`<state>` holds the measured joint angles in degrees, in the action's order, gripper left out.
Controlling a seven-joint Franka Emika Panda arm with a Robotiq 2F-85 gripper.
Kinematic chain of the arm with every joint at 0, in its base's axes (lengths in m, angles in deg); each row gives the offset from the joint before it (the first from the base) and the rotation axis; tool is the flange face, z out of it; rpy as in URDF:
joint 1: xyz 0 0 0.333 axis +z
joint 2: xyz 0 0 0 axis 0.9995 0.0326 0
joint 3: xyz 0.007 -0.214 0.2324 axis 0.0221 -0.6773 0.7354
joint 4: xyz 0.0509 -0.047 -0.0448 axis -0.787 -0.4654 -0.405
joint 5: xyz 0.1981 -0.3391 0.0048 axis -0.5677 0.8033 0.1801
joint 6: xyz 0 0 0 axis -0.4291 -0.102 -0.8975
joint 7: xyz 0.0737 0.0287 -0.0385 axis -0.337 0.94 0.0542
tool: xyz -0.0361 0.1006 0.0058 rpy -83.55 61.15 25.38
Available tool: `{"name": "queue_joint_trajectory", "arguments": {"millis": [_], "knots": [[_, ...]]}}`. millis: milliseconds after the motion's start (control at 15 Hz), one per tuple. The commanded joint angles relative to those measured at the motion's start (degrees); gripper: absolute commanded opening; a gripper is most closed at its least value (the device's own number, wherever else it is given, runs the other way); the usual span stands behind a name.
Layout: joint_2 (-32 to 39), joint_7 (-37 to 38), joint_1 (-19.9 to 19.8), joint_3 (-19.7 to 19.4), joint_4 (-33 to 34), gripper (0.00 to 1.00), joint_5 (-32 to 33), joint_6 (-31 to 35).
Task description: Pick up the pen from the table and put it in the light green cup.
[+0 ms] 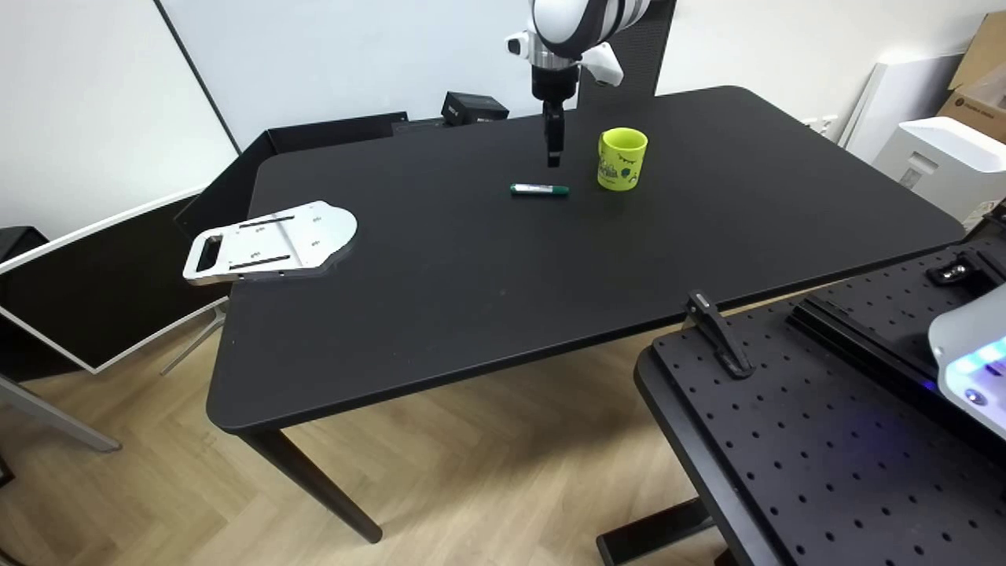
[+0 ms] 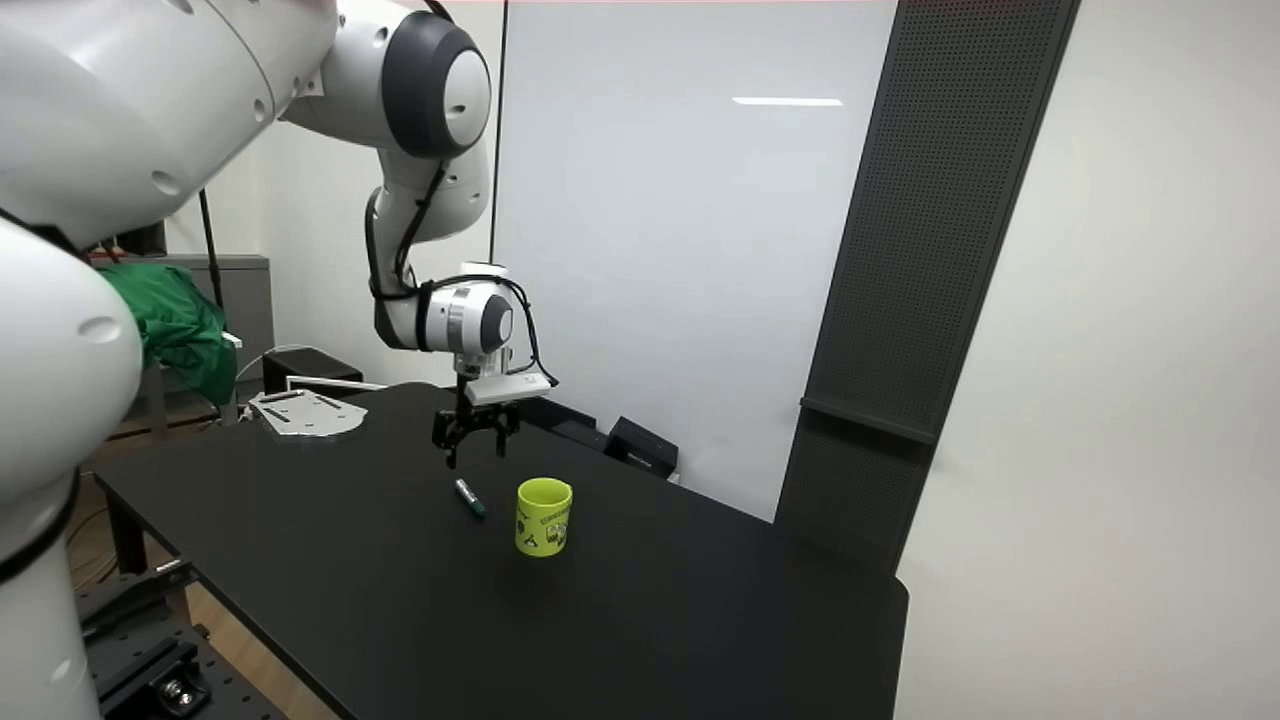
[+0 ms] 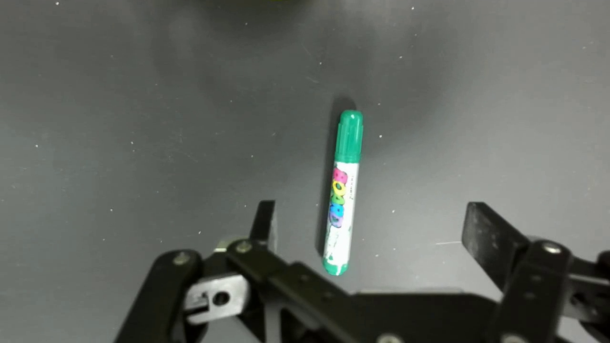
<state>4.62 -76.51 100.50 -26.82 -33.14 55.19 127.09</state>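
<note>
I have the Panda arm (image 2: 435, 90) reaching out, wrist bent downward; Robotiq gripper (image 2: 476, 455) spread wide, grasping nothing, above the black table (image 1: 471, 275); green-capped board marker (image 3: 343, 200) lies there, near the upright yellow-green cup (image 2: 543, 522).

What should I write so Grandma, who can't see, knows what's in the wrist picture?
A green and white pen lies on a dark table. The robot's open jaws show near the bottom, one on each side of the pen's lower half, not touching it.

Pen (image 1: 539, 189) near green cup (image 1: 621, 163), pincer (image 1: 554, 163) seemingly above table (image 1: 487, 271).
</note>
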Motion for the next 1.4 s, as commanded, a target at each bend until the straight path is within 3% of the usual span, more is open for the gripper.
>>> {"name": "queue_joint_trajectory", "arguments": {"millis": [0, 600, 1133, 1200, 1333], "knots": [[0.2, 0.7, -0.8, 0.9, 0.3, 1.0, 1.1, -0.3], [3.8, 2.9, -0.1, 0.2, 1.4, 1.0, 1.0, 1.4], [7.9, 9.5, 0.8, -1.9, 1.7, 1.0, 1.5, 7.0], [8.4, 9.9, 0.8, -2.1, 1.9, 0.75, 1.7, 7.1], [8.9, 10.9, 1.0, -2.4, 2.1, 0.66, 2.0, 7.0]]}}
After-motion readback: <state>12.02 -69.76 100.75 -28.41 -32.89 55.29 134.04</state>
